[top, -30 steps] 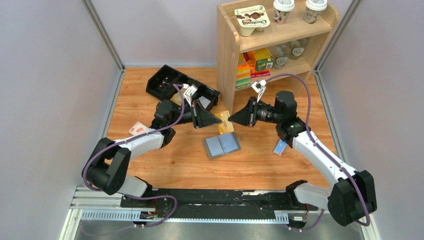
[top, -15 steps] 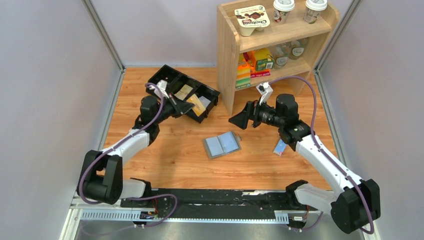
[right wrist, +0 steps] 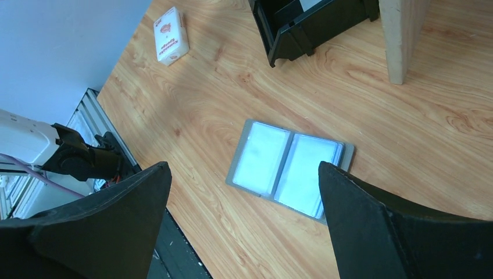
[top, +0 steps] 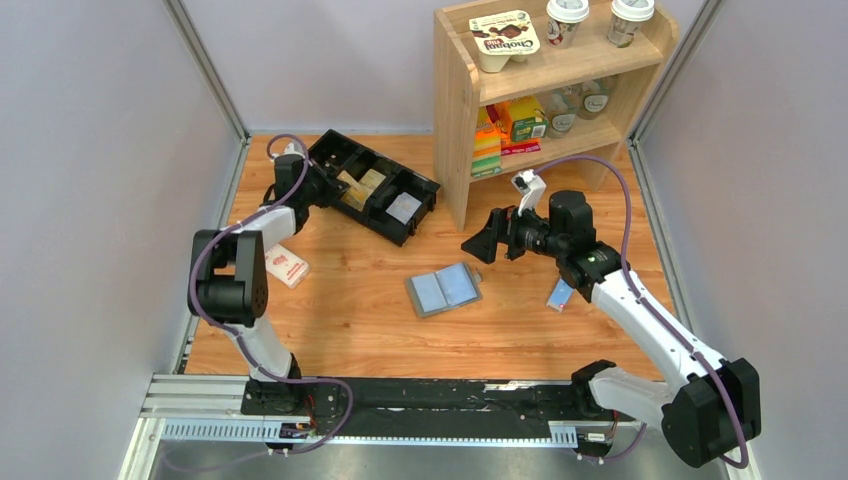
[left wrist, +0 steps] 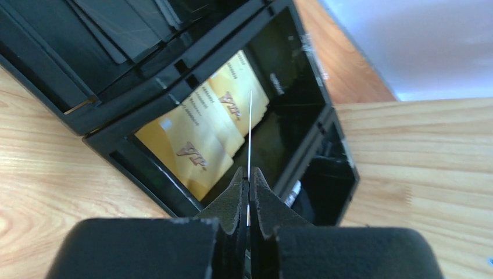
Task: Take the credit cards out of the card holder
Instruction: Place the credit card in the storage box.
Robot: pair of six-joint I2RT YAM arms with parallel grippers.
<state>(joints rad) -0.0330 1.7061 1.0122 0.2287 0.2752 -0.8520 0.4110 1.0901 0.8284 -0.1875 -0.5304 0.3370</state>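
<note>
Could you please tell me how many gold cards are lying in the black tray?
2. One gold card and a second gold card overlap in one compartment of the black tray. The left gripper holds a third card edge-on above them. More may hide underneath.

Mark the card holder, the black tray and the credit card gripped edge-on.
card holder (right wrist: 261, 158): right wrist view, on one clear inner sleeve.
black tray (right wrist: 308, 32): right wrist view, on its outer wall near the corner.
credit card (left wrist: 250, 133): left wrist view, on its thin edge, midway up.
</note>
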